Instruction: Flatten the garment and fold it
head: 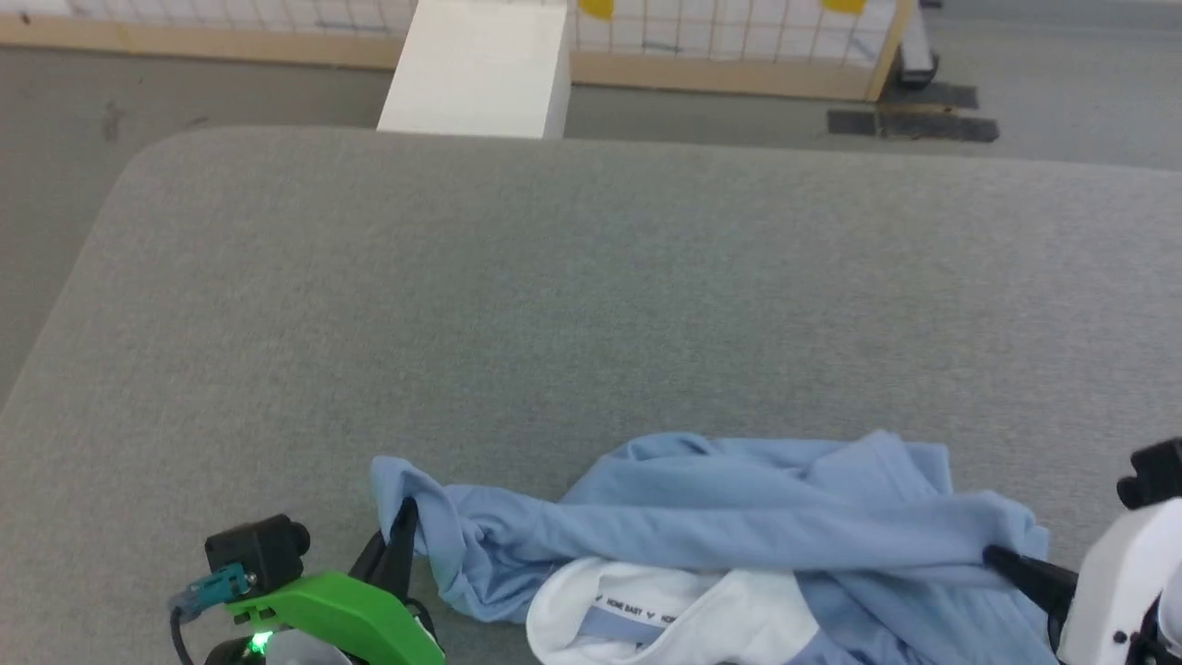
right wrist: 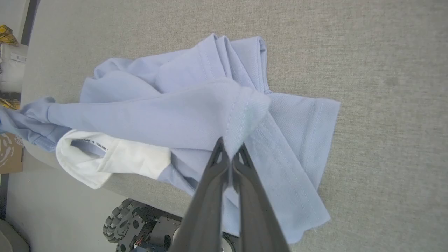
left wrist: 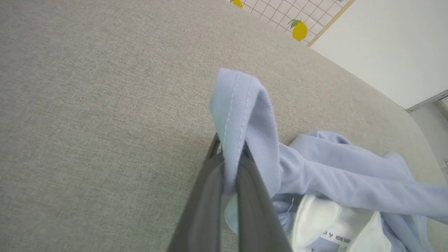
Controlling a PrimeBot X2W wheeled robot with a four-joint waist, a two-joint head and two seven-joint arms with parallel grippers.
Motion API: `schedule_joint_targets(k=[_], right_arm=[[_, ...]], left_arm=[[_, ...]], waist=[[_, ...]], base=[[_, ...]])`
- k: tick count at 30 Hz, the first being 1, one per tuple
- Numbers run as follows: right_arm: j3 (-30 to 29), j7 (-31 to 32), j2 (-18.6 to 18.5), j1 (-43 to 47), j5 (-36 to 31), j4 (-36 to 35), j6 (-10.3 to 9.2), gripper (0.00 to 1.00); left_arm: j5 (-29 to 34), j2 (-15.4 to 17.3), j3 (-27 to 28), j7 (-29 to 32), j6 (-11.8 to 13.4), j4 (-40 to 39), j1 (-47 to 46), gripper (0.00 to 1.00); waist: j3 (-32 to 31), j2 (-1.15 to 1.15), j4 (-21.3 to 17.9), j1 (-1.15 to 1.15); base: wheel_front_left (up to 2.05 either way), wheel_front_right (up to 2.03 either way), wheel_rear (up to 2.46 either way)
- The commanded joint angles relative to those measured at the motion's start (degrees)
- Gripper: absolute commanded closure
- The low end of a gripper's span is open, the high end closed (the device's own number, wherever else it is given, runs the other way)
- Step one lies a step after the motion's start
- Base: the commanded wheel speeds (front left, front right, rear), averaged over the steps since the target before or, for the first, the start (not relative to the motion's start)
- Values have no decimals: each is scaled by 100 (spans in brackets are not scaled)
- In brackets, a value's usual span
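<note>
- The left pincer (head: 404, 522) is closed tight on the garment (head: 739, 517), gripping it at its left end.
- In the left wrist view its two dark fingers (left wrist: 204, 210) are pressed together. A stitched hem of the light blue cloth is pinched between them, standing up past the tips and flopping over.
- The right pincer (head: 995, 557) is also clamped shut on the garment, at its right end.
- In the right wrist view its fingers (right wrist: 206, 210) meet on a stitched edge, and a bunched corner of cloth rises from between the tips.
- The garment lies crumpled along the near edge of the grey fabric-covered table (head: 554, 277). It is drawn into a loose, wrinkled band that runs from one pincer to the other.
- Its white collar (head: 591, 614) sits on the near side, between the two pincers. It lies open, and a label with small dark print (head: 637, 610) shows inside.
- In the right wrist view part of the collar overhangs the table's edge.
- A hemmed flap of the garment (right wrist: 297, 140) with double stitching lies spread flat on the table, just beside the right pincer's fingers.
- Most of the table beyond the garment is bare grey fabric.
- Past the table's far edge stand a white block (head: 480, 69) and a wood-framed grid panel (head: 739, 42) with yellow fruit shapes.
- The robot's wheeled base (right wrist: 120, 224) shows below the table edge in the right wrist view.
</note>
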Motion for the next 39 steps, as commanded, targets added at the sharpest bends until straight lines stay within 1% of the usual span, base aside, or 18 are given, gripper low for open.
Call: schedule_joint_targets(k=[1, 3, 5, 7, 8, 9, 13, 17, 19, 22, 26, 29, 30, 34, 39], right_arm=[[-70, 56, 95, 31, 52, -135, -8, 100], [-211, 92, 244, 19, 80, -282, -8, 100], [-308, 95, 314, -154, 63, -374, -8, 100], [-431, 44, 328, -491, -25, -382, -8, 100], [-478, 4, 283, -729, -119, -365, -8, 100], [-482, -41, 236, -1257, -255, -305, -8, 100], [-476, -242, 304, -2609, -530, 104, -8, 100], [-374, -437, 362, -4057, -824, 712, -8, 100], [-273, -565, 342, -4738, -1070, 1069, -8, 100], [-127, -878, 294, -5755, -1535, 1631, -8, 100], [-155, -1389, 355, -7016, -2015, 2387, -8, 100], [-164, -1777, 377, -7833, -2343, 2822, -8, 100], [-181, -1927, 385, -8108, -2454, 2973, -8, 100], [-238, -2504, 410, -8925, -2734, 3363, -8, 100], [-347, -3156, 390, -9559, -2884, 3718, -8, 100]], left_arm=[[-35, 14, 22, -45, -60, 31, -51, 100], [-208, -65, 82, -92, -141, 31, -116, 100], [-351, -56, 129, -61, -259, 36, -244, 100], [-457, 57, 167, 60, -434, 78, -535, 100], [-394, 214, 175, 157, -514, 150, -781, 100], [-396, 420, 246, 338, -652, 333, -1343, 100], [-142, 864, 264, 683, -894, 857, -2814, 100], [139, 1071, 218, 952, -984, 1405, -4398, 100], [314, 1160, 214, 1016, -980, 1767, -5163, 100], [709, 1282, 190, 955, -880, 2297, -6277, 100], [1091, 1275, 243, 656, -639, 2847, -7555, 100], [1337, 1300, 240, 451, -528, 3128, -8389, 100], [1474, 1346, 187, 361, -533, 3233, -8682, 100], [1792, 1387, 87, -30, -528, 3536, -9597, 100], [2042, 1342, 48, -680, -446, 3790, -10326, 100]], waist=[[-323, 0, -292, 0], [-381, 0, -334, 0], [-411, 0, -360, 0], [-389, 0, -363, 0], [-340, 0, -354, 0], [-145, 0, -360, 0], [318, 0, -410, 0], [848, 0, -436, 0], [1070, 0, -471, 0], [1423, 0, -545, 0], [1800, 0, -603, 0], [2007, 0, -633, 0], [2057, 0, -641, 0], [2189, 0, -638, 0], [2268, 0, -590, 0]], base=[[0, 0, 0], [0, 0, 0], [0, 0, 0], [0, 0, 0], [0, 0, 0], [0, 0, 0], [0, 0, 0], [0, 0, 0], [0, 0, 0], [0, 0, 0], [0, 0, 0], [0, 0, 0], [0, 0, 0], [0, 0, 0], [0, 0, 0]])
